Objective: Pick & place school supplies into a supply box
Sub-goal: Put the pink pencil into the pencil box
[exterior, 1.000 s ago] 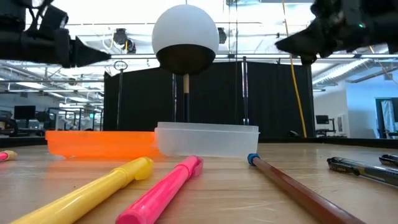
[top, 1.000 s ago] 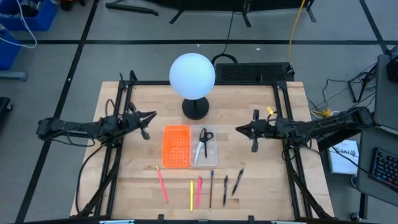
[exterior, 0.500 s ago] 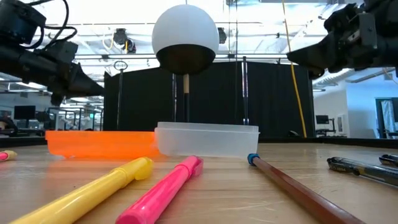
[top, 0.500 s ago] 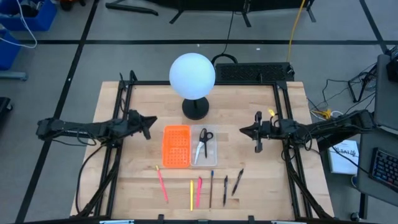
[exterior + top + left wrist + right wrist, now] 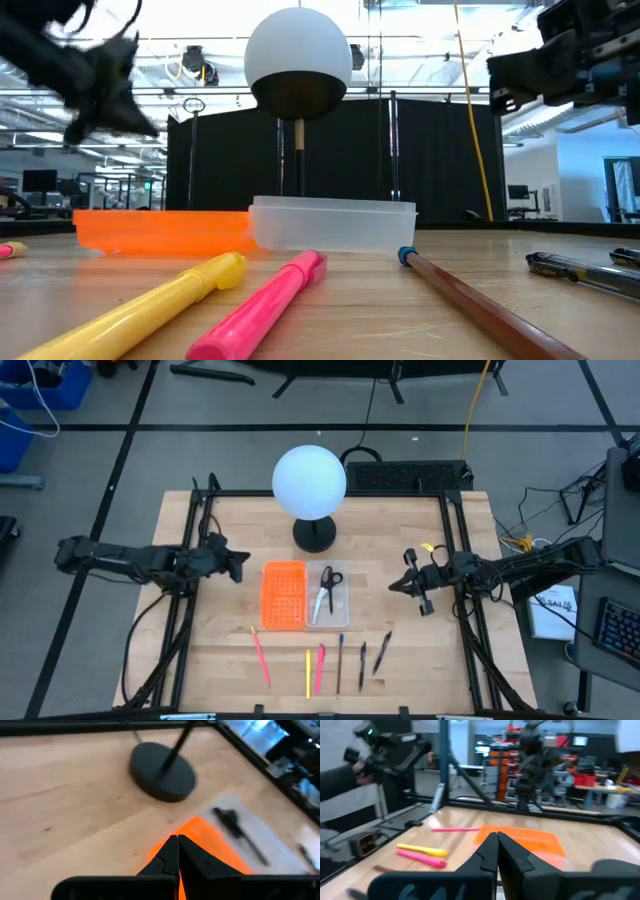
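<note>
left gripper (image 5: 238,565): clenched, fingers (image 5: 172,857) pressed tip to tip, holding nothing. Hovers above the table just left of the orange perforated tray half (image 5: 283,595).
right gripper (image 5: 397,584): clenched, empty; fingers (image 5: 492,852) meet at the tips. Above the table, right of the clear shallow plastic tray half (image 5: 338,610), tips pointing toward it.
supply box: orange half and clear half joined side by side at table centre, orange on the left in the high view.
scissors: small black-handled pair with silver blades (image 5: 325,589), lying inside the clear half, handles toward the lamp.
loose supplies: all on the wooden table (image 5: 220,660), in a row near the front edge, outside the box. Left to right: pink pen (image 5: 261,656), yellow marker (image 5: 308,673), pink marker (image 5: 320,667), thin dark pencil (image 5: 340,662), short dark pen (image 5: 362,666), another dark pen (image 5: 382,651), tilted.
low view: yellow marker (image 5: 150,308) and pink marker (image 5: 260,305) lie closest to the camera, pencil with blue end (image 5: 480,308) beside them.
lamp: white globe on black round base (image 5: 310,485), behind the box.
</note>
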Controlling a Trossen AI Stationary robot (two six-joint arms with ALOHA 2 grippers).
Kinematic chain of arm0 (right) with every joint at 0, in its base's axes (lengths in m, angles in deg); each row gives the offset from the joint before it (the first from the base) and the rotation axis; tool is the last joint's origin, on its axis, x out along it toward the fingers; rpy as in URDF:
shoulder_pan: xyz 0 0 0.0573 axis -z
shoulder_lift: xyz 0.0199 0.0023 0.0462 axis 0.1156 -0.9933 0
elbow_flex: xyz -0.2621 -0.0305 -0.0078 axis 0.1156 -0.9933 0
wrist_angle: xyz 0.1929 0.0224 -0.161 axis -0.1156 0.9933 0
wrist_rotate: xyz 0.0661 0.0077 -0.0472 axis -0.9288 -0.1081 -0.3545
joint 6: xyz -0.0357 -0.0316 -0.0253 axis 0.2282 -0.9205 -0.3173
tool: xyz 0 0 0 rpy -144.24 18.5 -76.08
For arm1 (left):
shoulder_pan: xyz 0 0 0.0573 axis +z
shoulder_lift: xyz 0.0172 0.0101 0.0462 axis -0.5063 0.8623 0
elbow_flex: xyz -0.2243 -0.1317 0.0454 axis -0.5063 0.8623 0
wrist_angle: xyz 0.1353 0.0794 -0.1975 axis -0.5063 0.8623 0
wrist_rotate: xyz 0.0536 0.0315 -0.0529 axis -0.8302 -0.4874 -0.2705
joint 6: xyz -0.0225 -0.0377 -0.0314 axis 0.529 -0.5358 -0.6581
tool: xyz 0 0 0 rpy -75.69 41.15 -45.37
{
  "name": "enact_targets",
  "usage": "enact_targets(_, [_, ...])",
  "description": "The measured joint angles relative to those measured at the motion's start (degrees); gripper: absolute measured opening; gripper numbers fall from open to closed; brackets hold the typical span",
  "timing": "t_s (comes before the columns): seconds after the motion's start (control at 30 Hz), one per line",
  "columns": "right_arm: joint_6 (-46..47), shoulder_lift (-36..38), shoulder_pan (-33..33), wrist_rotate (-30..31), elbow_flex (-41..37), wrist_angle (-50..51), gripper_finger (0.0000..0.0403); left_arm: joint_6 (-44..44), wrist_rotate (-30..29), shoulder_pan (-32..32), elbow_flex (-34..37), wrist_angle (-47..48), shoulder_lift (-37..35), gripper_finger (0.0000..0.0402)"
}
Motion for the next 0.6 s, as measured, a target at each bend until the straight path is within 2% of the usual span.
enact_targets(0.1, [-0.3, 0.0, 0.0, -1.2, 0.0, 0.0, 0.0000, -4.2, -2.3, -3.0, -9.4, 6.4, 7.6, 0.0005])
enact_targets(0.23, [-0.2, 0.0, 0.0, -1.2, 0.0, 0.0, 0.0000, -16.0, -2.7, -6.0, -20.7, 19.7, 19.2, 0.0004])
enact_targets(0.43, [-0.4, 0.0, 0.0, -1.2, 0.0, 0.0, 0.0000, -34.9, 7.3, -10.2, -30.4, 38.8, 36.2, 0.0004])
enact_targets(0.6, [1.2, 0.0, 0.0, -1.2, -0.1, 0.0, 0.0000, -46.8, 15.7, -15.6, -34.1, 41.3, 46.7, 0.0003])
